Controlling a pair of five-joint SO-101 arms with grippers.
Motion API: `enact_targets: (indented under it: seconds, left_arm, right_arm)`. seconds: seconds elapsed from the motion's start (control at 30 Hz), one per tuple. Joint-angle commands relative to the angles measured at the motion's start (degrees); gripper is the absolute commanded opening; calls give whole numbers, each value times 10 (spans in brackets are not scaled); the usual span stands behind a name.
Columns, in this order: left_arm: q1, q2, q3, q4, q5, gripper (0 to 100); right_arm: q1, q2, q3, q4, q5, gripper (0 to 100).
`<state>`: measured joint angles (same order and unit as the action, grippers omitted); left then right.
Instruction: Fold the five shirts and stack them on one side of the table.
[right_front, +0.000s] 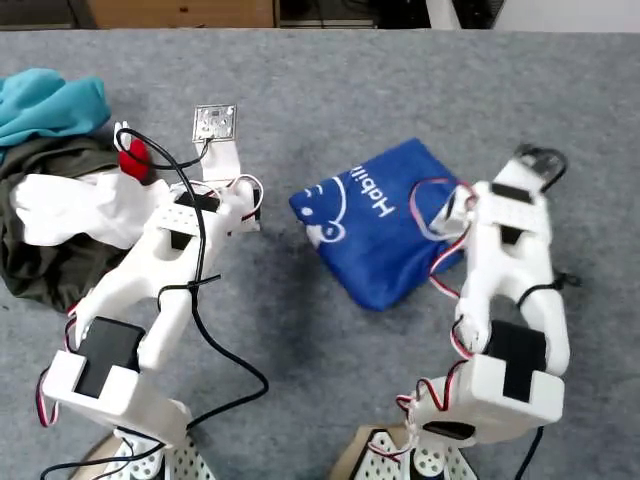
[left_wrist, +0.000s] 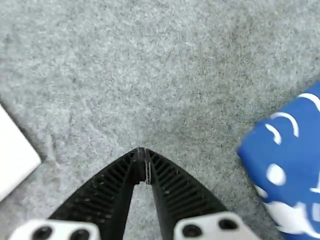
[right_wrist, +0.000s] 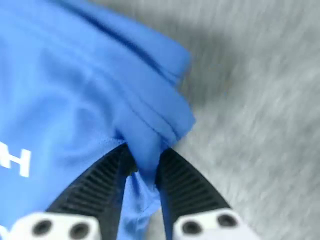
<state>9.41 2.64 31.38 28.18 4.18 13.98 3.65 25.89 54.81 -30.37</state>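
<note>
- Way out past the left tool's outer side is the heap: teal shirt (right_front: 45, 100), white shirt (right_front: 75, 205) and a dark shirt (right_front: 45, 265), all tangled and none folded. If the tool grabs in there blind, I'd bet it lifts two layers at once, since the white one lies right across the dark one.
- Left tool (left_wrist: 141, 155) is pinched fully closed with nothing in it, low over bare table (right_front: 400, 80). The blue shirt's corner is just off to one side of it. If it goes for cloth like that it'll only shove the fabric around, so it needs to open up first.
- Blue shirt (right_front: 375, 225) lies between the two tools, folded into a rough packet near the middle of the table, so not stacked at a side yet. That fuzzy table top looks grippy, and dragging the packet could peel the fold open.
- Right tool (right_wrist: 145, 157) is clamped on a thin bunched edge of the blue shirt, right by a corner. That's a small bite, so it could slip out, or lift only the top layer and undo the fold. That arm's loose wires (right_front: 440, 215) hang over the shirt too, which looks like a snag risk.
</note>
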Motion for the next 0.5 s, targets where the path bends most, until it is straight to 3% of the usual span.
enact_targets:
  seconds: [0.0,0.17,0.47]
  left_arm:
    - [6,-9,-11,-6,-2,19]
    - [6,-9,-11,-6,-2,19]
    - [6,-9,-11,-7,-2,19]
  right_arm:
    - [49,15,-80,-50,54,2]
    - [121,90,-151,-136,111,2]
    - [236,223,-296,-135,117,2]
